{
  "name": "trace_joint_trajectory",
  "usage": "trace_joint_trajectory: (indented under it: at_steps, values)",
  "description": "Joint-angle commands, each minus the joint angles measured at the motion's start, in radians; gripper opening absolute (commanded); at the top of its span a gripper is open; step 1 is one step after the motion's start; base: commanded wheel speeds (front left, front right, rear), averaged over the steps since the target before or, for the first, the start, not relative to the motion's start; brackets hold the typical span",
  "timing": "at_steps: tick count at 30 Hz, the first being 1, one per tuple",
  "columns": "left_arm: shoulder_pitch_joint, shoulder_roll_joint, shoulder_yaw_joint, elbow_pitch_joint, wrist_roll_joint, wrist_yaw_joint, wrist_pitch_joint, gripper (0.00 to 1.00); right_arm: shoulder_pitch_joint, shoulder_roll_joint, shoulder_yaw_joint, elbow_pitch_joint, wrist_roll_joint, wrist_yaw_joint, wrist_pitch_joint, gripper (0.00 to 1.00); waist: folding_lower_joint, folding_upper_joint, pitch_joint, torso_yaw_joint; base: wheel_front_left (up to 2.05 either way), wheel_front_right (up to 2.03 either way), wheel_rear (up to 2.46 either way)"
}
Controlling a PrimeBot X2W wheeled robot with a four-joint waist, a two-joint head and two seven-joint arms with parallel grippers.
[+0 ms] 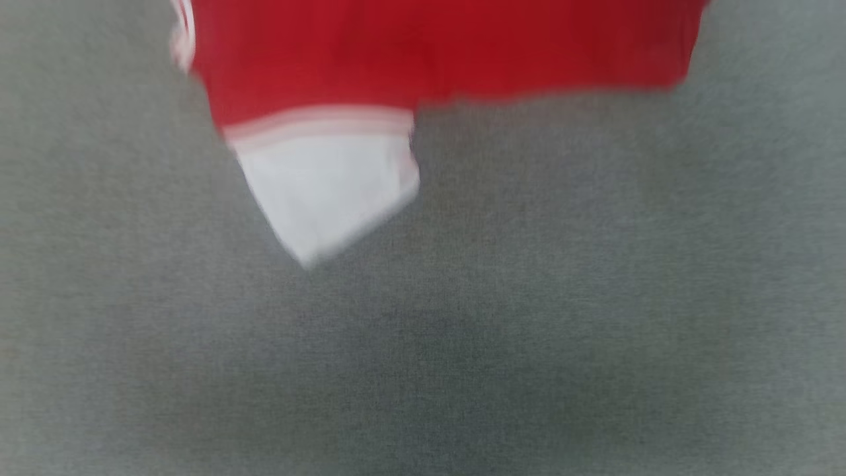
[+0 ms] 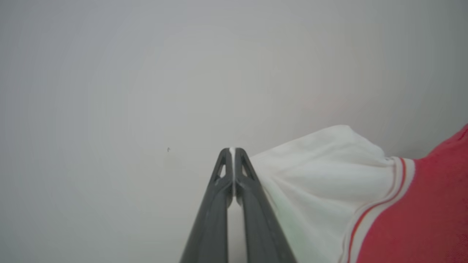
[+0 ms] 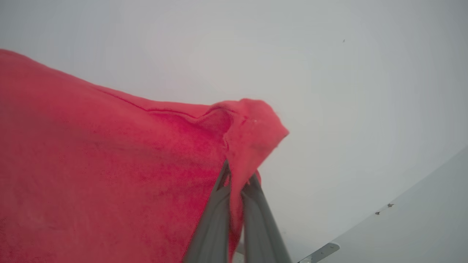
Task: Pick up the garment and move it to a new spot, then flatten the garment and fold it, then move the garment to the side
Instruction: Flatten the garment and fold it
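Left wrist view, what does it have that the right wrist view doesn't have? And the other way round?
Left wrist view: the white sleeve with its red-and-white striped trim, and the left gripper shut on the sleeve's edge.
Right wrist view: the right gripper shut on a bunched red corner, and a pale panel at the lower right.
Both: the garment in red cloth, two dark fingers pinching it, and a plain pale grey background.
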Motion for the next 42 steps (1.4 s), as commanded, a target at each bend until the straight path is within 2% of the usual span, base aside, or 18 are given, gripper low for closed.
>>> trace_joint_trajectory:
  at_steps: [1, 7, 12, 16, 23, 29, 33, 36, 42]
  values:
    - [-0.053, -0.013, 0.005, 0.033, 0.033, 0.000, -0.050, 0.00, -0.036, 0.010, -0.021, 0.038, -0.033, 0.000, -0.056, 0.00, 0.0000, 0.0000, 0.077, 0.003, 0.00, 0.00, 0.00]
    - [-0.188, -0.076, 0.014, 0.155, 0.108, 0.006, -0.270, 0.00, -0.136, 0.056, -0.105, 0.187, -0.164, 0.000, -0.282, 0.00, 0.0000, 0.0000, 0.140, 0.030, 0.00, 0.00, 0.00]
    - [-0.183, -0.122, 0.006, 0.243, 0.092, -0.061, -0.351, 0.00, -0.135, 0.099, -0.126, 0.270, -0.216, 0.000, -0.337, 0.00, 0.0000, 0.0000, 0.140, 0.056, 0.00, 0.00, 0.00]
    - [-0.104, -0.150, -0.024, 0.298, 0.057, -0.134, -0.337, 0.00, -0.066, 0.109, -0.100, 0.295, -0.228, 0.000, -0.312, 0.00, 0.0000, 0.0000, 0.100, 0.078, 0.00, 0.00, 0.00]
    - [0.027, -0.155, -0.060, 0.278, -0.070, -0.162, -0.224, 0.00, 0.043, 0.106, -0.050, 0.299, -0.196, 0.000, -0.251, 0.00, 0.0000, 0.0000, 0.022, 0.090, 0.00, 0.00, 0.00]
    - [0.156, -0.082, -0.115, 0.129, -0.196, -0.163, -0.080, 0.00, 0.162, 0.091, 0.027, 0.215, -0.110, 0.000, -0.159, 0.00, 0.0000, 0.0000, -0.045, 0.088, 0.00, 0.00, 0.00]
    - [0.255, -0.023, -0.121, 0.026, -0.275, -0.160, 0.019, 0.00, 0.250, 0.044, 0.088, 0.107, -0.024, 0.000, -0.090, 0.00, 0.0000, 0.0000, -0.085, 0.087, 0.00, 0.00, 0.00]
    - [0.313, 0.009, -0.124, -0.036, -0.310, -0.139, 0.060, 0.00, 0.299, 0.012, 0.119, 0.040, 0.027, 0.000, -0.054, 0.00, 0.0000, 0.0000, -0.102, 0.087, 0.00, 0.00, 0.00]
    - [0.501, 0.123, -0.140, -0.299, -0.380, -0.006, 0.158, 0.00, 0.434, -0.109, 0.188, -0.183, 0.160, 0.000, 0.049, 0.00, 0.0000, 0.0000, -0.134, 0.085, 0.00, 0.00, 0.00]
